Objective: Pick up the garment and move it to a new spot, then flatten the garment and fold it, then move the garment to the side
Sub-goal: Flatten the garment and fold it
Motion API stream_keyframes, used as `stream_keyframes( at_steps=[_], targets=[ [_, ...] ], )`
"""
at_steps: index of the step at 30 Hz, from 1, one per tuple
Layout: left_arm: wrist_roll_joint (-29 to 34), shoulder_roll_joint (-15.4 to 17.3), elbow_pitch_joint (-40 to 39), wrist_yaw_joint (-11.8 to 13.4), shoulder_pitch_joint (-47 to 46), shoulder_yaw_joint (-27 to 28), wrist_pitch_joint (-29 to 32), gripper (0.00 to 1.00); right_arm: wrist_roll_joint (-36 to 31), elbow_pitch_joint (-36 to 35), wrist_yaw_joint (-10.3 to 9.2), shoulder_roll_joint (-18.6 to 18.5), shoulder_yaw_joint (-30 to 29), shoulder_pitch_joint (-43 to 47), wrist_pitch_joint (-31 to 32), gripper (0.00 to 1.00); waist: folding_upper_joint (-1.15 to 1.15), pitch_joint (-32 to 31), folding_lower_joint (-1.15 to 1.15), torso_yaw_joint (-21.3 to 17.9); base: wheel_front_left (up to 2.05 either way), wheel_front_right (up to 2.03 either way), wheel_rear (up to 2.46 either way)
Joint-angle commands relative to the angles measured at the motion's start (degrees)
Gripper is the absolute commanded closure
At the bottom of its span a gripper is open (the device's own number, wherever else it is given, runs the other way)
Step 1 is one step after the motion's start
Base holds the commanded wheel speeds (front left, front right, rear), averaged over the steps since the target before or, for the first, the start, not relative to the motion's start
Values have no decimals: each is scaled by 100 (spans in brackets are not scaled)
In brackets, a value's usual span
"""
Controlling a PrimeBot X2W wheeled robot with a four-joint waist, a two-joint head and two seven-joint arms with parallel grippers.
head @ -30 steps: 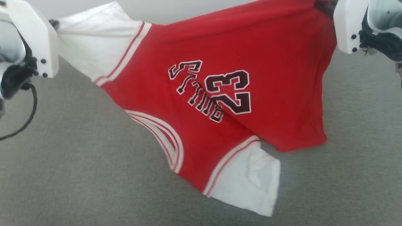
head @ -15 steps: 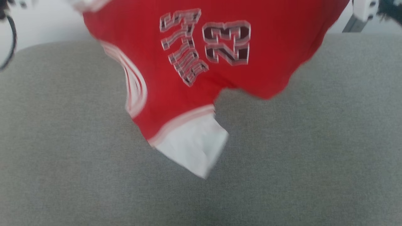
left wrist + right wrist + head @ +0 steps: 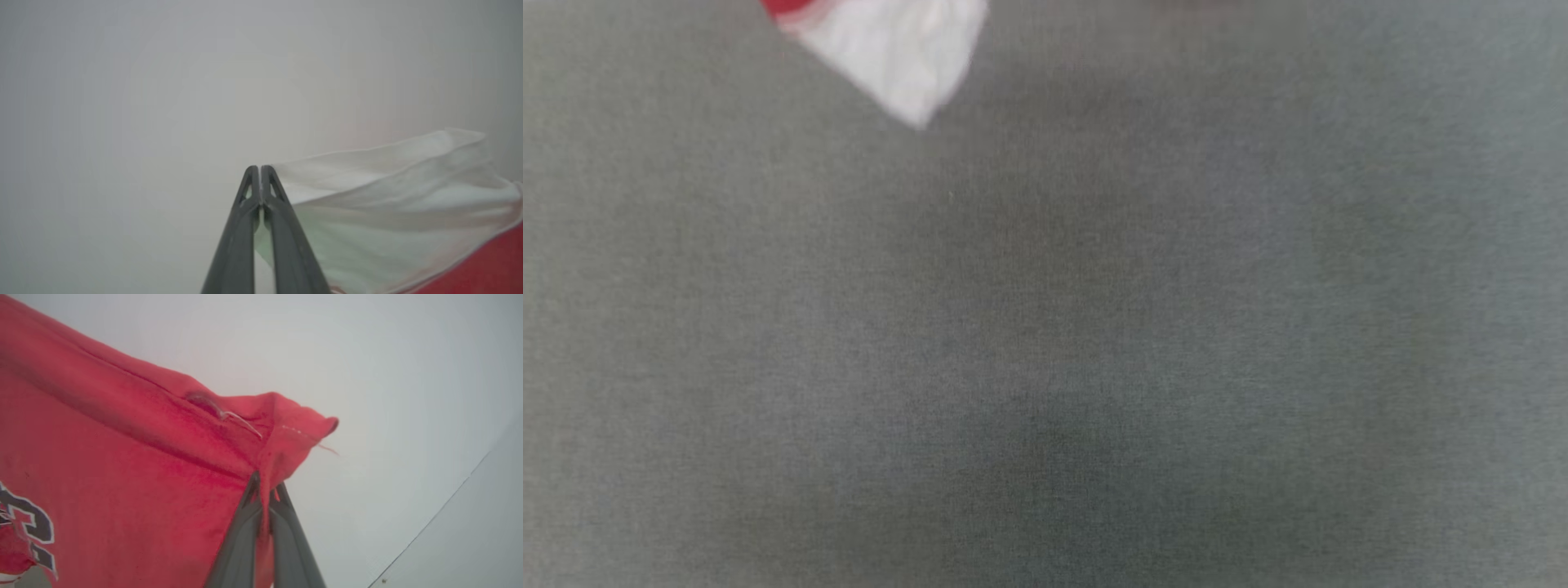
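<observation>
Garment held aloft: left hand clenched on its white panel, right hand clenched on its red edge.

The jersey is red in the right wrist view, with a black numeral outlined in white at the lower left of the frame. In the left wrist view its panel is white, edged by red at the lower right. In the head view its corner at the upper left is white tipped with red, over a plain grey woven surface. The left fingers and right fingers are dark grey.
</observation>
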Motion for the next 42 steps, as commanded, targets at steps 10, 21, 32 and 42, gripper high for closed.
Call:
stream_keyframes(
  at_steps=[10, 21, 32, 42],
  targets=[
    [118, -463, 1023, -466, -380, -99, -1341, 100, -1231, 1181, -5, 388, -593, -287, -939, 100, 0, 734, 0, 350, 0, 0, 0],
    [-261, -679, 1617, -1205, 1250, -708, -145, 100, -653, 1473, -5, 578, 103, 1095, -374, 100, 0, 403, 0, 583, 0, 0, 0],
    [-1397, -133, 35, -1175, 3522, -1042, 1669, 100, 840, 106, -5, -123, 1017, 2980, 493, 100, 0, -97, 0, 691, 0, 0, 0],
    [-2097, 882, -2848, 74, 5735, -972, 2757, 100, 1782, -1738, -5, -1144, 1166, 4558, 1174, 100, 0, -361, 0, 642, 0, 0, 0]
  ],
)
